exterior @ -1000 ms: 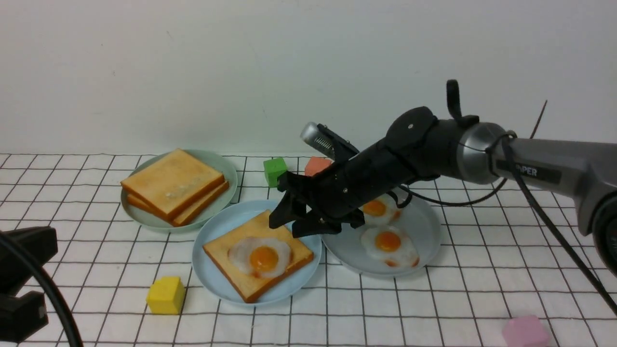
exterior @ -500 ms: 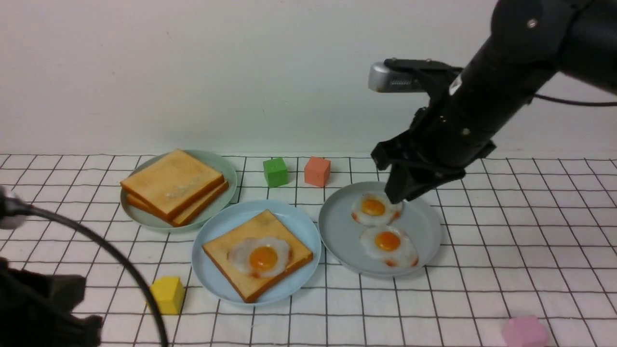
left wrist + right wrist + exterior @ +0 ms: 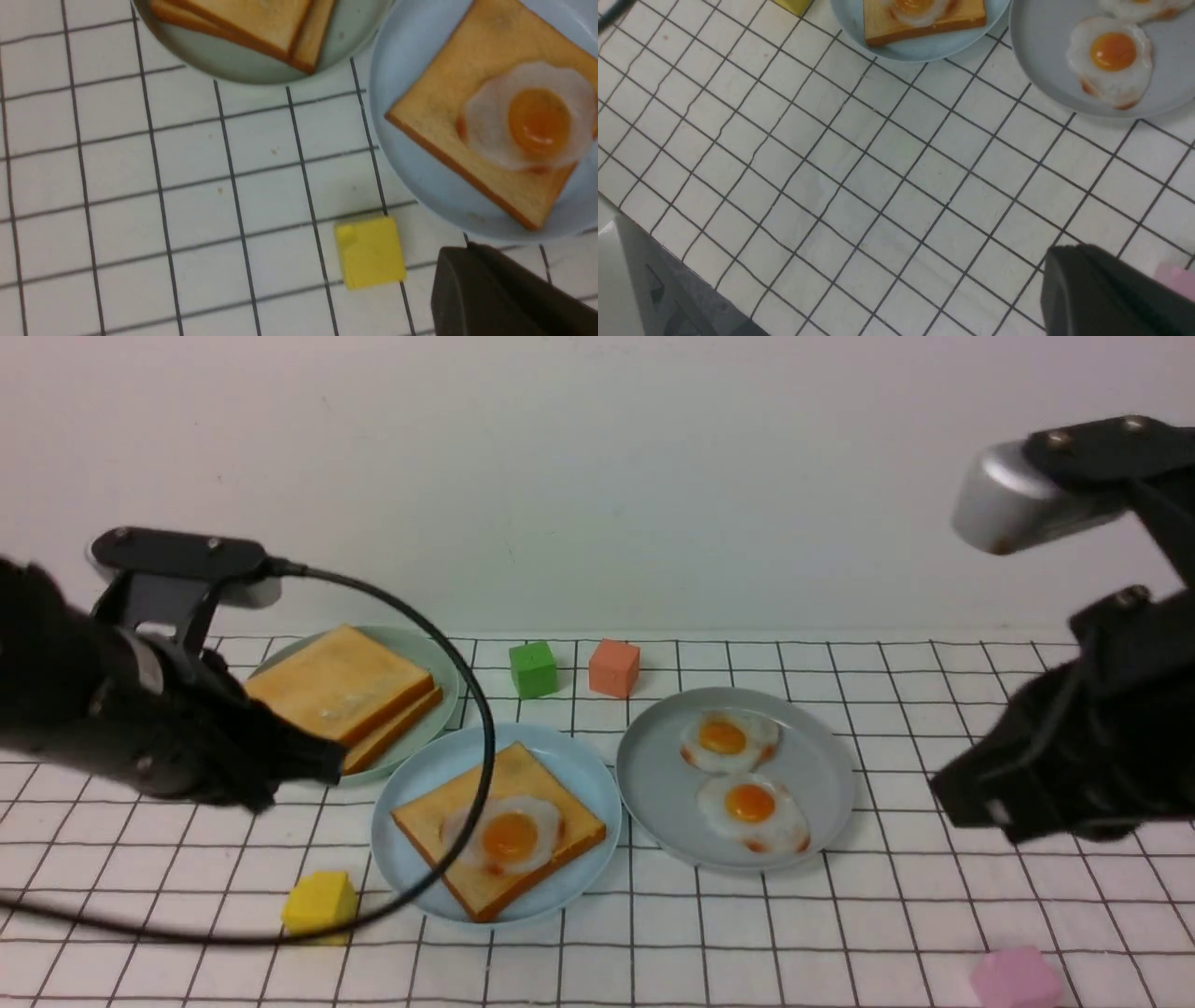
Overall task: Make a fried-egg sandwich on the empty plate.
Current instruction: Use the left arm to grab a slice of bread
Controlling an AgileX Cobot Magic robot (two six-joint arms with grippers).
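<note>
The light blue plate (image 3: 415, 775) sits mid-table and holds one toast slice (image 3: 551, 784) with a fried egg (image 3: 509, 833) lying uncovered on top. The same plate (image 3: 420, 177) and egg (image 3: 537, 116) show in the left wrist view. My left gripper (image 3: 331, 767) is shut and empty. It hovers by the near rim of the pale green plate (image 3: 439, 663), where two plain toast slices (image 3: 336, 686) are stacked. My right gripper (image 3: 943, 793) is shut and empty, raised to the right of the grey plate (image 3: 822, 775).
The grey plate carries two more fried eggs (image 3: 728, 739) (image 3: 752, 807). A yellow block (image 3: 319, 901) lies in front of the blue plate. Green (image 3: 533, 667) and orange (image 3: 613, 667) blocks stand behind it, and a pink block (image 3: 1016, 978) is at the front right. My left arm's cable (image 3: 481, 709) loops over the blue plate.
My right arm drew back from over the blue plate to the far right and its jaws closed. My left arm moved from the lower-left corner toward the green plate.
</note>
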